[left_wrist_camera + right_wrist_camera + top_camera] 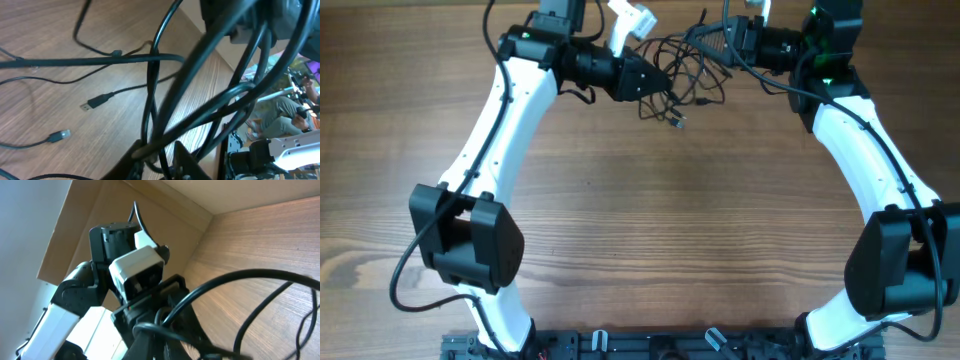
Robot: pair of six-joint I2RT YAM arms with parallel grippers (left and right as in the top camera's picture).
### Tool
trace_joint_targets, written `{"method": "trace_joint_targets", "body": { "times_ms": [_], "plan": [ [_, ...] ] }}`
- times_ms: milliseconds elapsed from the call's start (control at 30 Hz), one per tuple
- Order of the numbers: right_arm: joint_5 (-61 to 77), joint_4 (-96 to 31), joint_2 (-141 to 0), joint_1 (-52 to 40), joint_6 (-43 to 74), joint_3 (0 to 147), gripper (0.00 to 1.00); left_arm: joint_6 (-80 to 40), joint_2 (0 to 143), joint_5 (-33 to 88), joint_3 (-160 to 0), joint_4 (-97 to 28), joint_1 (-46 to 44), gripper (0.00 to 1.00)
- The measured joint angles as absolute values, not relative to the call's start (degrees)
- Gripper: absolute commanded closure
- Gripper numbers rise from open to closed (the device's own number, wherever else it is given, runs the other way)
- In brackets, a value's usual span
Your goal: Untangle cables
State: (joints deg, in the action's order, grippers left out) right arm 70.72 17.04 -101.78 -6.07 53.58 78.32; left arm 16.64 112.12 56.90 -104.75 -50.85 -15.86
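From overhead, the tangle of thin black flexible cables (692,78) lies around the tips of both the left pincer (662,86) and the right pincer (712,42), so whether either grips a strand cannot be told. In the left wrist view the nearest strands are blurred dark bands running off the top and bottom edges, and the black fingers (182,160) are cropped by the lower edge. In the right wrist view the cable loop leaves the right edge.

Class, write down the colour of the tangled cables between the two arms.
The cables are black, shown best in the overhead view.
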Motion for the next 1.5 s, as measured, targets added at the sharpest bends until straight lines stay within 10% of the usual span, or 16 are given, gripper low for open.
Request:
{"method": "trace_joint_targets", "body": {
  "times_ms": [600, 1500],
  "plan": [
    [71.0, 18.3, -101.8, -5.6, 56.2, 78.3, 0.95, 18.0, 112.1, 53.8, -104.7, -50.3, -15.9, 0.96],
    [41.7, -31.0, -101.7, -3.4, 29.7, 78.6, 0.95, 17.6, 112.2, 52.9, -104.7, -50.6, -4.2, 0.95]
  ]
}}
